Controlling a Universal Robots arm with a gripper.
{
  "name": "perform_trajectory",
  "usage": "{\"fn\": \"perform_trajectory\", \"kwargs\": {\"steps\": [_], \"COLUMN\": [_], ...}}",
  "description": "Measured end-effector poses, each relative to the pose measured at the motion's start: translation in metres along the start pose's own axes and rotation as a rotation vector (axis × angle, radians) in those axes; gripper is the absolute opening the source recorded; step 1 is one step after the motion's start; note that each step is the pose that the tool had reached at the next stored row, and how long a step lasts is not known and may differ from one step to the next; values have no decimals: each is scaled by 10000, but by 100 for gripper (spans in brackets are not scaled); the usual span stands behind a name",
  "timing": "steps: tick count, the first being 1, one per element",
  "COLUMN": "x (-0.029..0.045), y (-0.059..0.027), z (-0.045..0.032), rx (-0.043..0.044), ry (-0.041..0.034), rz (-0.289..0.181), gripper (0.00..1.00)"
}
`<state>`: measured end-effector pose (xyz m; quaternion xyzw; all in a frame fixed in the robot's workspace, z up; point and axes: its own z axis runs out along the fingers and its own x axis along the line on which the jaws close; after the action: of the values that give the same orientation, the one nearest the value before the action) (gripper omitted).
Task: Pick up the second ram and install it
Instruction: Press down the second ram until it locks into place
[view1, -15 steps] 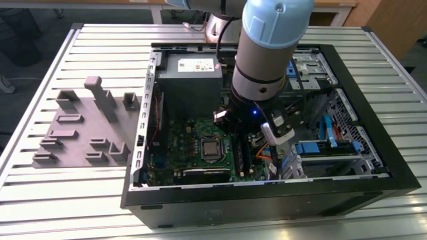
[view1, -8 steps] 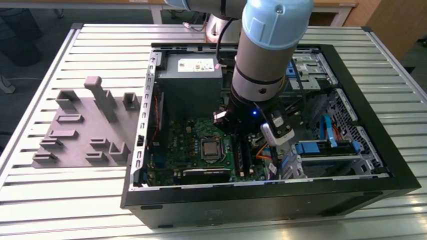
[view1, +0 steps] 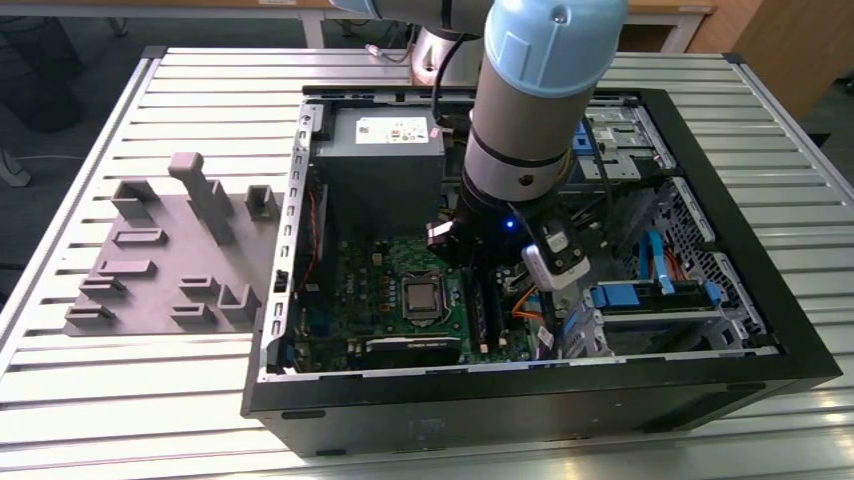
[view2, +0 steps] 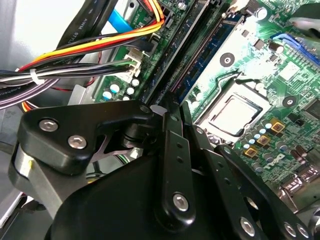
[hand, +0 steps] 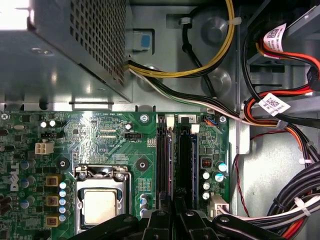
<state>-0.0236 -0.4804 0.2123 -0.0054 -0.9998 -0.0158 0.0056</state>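
Ribbed metal worktop (view1: 160, 110) carries an open computer case (view1: 747, 330), with the arm reaching down into it. Its pincer (hand: 175, 212) sits low over the memory slots (hand: 175, 160), fingers nearly together; whether they grip anything I cannot tell. In the second wrist view a blue stick, seemingly the second ram (view2: 202, 62), lies seated beside the processor (view2: 232, 114). Outside the case, the exterior view shows a grey fixture tray (view1: 167, 250).
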Motion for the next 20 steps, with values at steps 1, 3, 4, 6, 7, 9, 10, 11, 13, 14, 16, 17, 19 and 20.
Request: {"fn": "perform_trajectory", "kwargs": {"steps": [1, 3, 4, 6, 7, 9, 10, 11, 13, 14, 16, 17, 19, 20], "x": [0, 1, 1, 1, 1, 0, 1, 0, 0, 0, 0, 0, 1, 0], "y": [0, 0, 0, 0, 0, -1, -1, -1, -1, -1, 0, 0, 0, 1], "z": [0, 0, 1, 5, 8, 15, 17, 19, 20, 21, 17, 11, -2, -4], "rx": [0, 3, 3, 1, 1, 1, 2, 3, 3, 1, 0, -1, -1, -2], "ry": [0, 1, 2, 1, 1, 1, 1, 2, 2, 1, 1, 0, 0, 0], "rz": [-10, -20, -21, -22, -21, -22, -21, -22, -21, -22, -22, -23, -26, -26], "gripper": [14, 14, 14, 14, 14, 14, 14, 14, 14, 14, 14, 14, 14, 14]}}
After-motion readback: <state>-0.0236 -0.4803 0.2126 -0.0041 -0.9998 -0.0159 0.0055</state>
